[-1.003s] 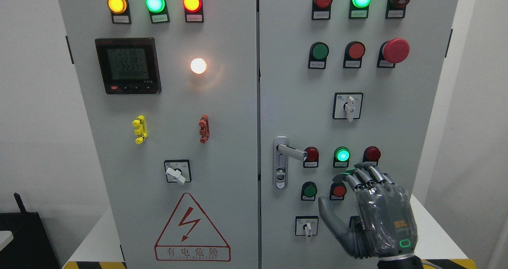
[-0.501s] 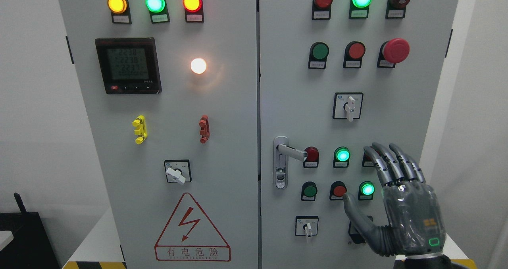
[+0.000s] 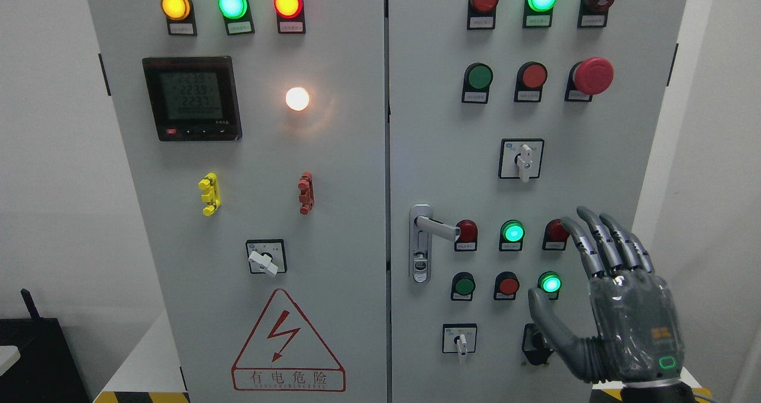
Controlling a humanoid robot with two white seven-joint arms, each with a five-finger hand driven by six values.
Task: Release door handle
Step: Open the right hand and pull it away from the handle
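Hand off the handle, risk is the buttons
Right hand (image 3: 618,308) empty w/ fingers spread, well right of door handle (image 3: 429,236); thumb near lit green button (image 3: 550,283) & black knob (image 3: 537,343), a stray swing could bump them.

A green lit button (image 3: 550,283) glows just left of the hand's (image 3: 618,308) fingers, with a red button (image 3: 508,285) further left. A red mushroom button (image 3: 593,75) sits high above it. Far to the hand's left are a digital meter (image 3: 192,98) and a lightning warning triangle (image 3: 288,342).
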